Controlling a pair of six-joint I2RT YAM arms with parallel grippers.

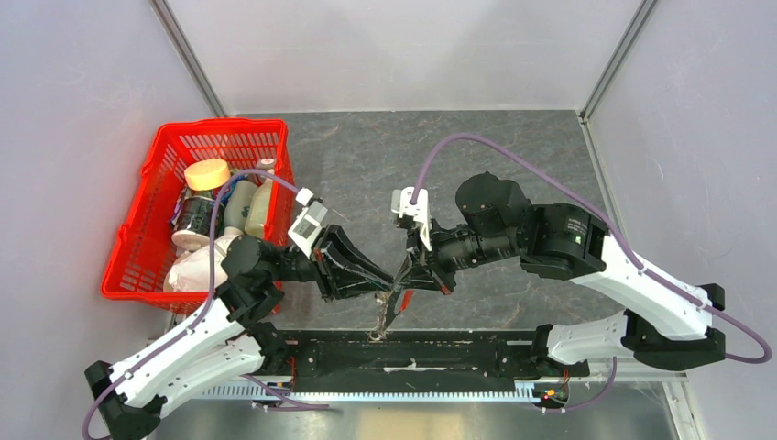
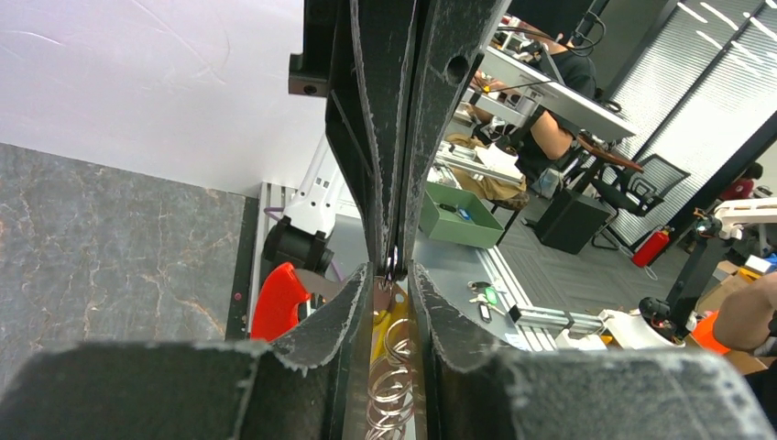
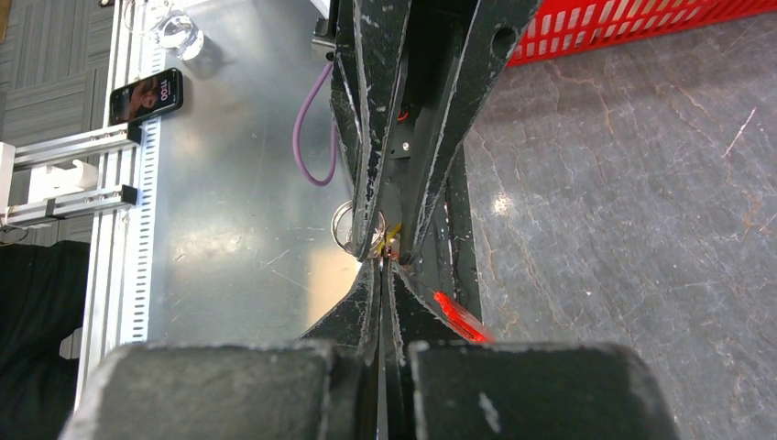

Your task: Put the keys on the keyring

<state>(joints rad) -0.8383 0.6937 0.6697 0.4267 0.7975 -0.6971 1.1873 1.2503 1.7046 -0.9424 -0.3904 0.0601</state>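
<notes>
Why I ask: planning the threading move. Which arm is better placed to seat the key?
Left, probably: the left tool stands open around the key and keyring; the right tool is shut beside them.

Small brass key (image 3: 389,240): you get only a gold sliver between the meeting fingertips in the right wrist view. From above it is too small to pick out.
Silvery metal chain loop (image 2: 389,385): it is walled in by the left fingers (image 2: 321,330), and its lower part runs off the bottom edge.
Bright red elongated plastic tag (image 2: 275,302): its inner end is hidden behind a finger. The right wrist view shows only a strip.
Grip: the right fingers (image 3: 353,316) are pressed together, but you cannot tell what they pinch, or whether the left pair grips anything.
Red plastic basket (image 3: 641,27): it is cut by the top edge. From above, its near corner is covered by the left arm (image 1: 211,330).
</notes>
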